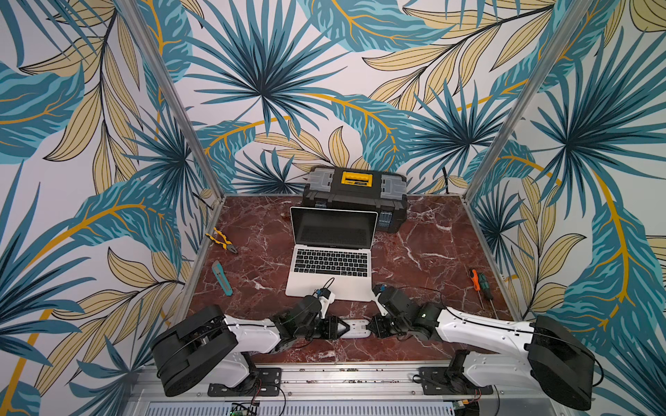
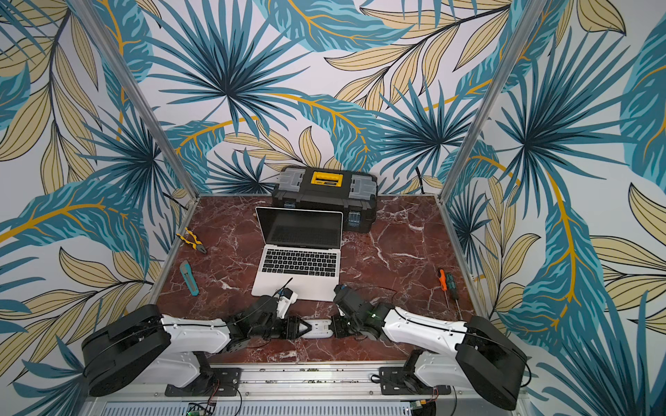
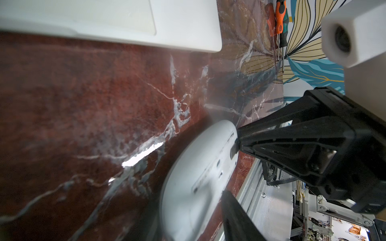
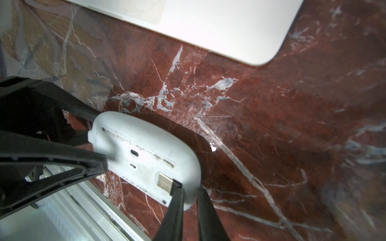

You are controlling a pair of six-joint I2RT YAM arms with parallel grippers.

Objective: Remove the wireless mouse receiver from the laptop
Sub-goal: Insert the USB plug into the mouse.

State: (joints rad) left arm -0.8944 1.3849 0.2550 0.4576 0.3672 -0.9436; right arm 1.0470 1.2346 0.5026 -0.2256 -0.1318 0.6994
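The wireless mouse receiver [image 4: 166, 181] is out of the laptop [image 4: 208, 27] — it lies in the slot on the upturned mouse [image 4: 146, 146], long axis along the mouse, black cap toward the right gripper [image 4: 189, 187], the nearer one. The right gripper is closed at that cap, firm pinch unconfirmed; the left gripper [image 4: 98, 140] clamps the mouse's far end.

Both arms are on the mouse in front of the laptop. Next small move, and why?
Probably open the right tool slightly and back it off. The receiver already lies in the underside slot of the mouse, with its black cap pinched there, while the left tool holds the mouse's other end.
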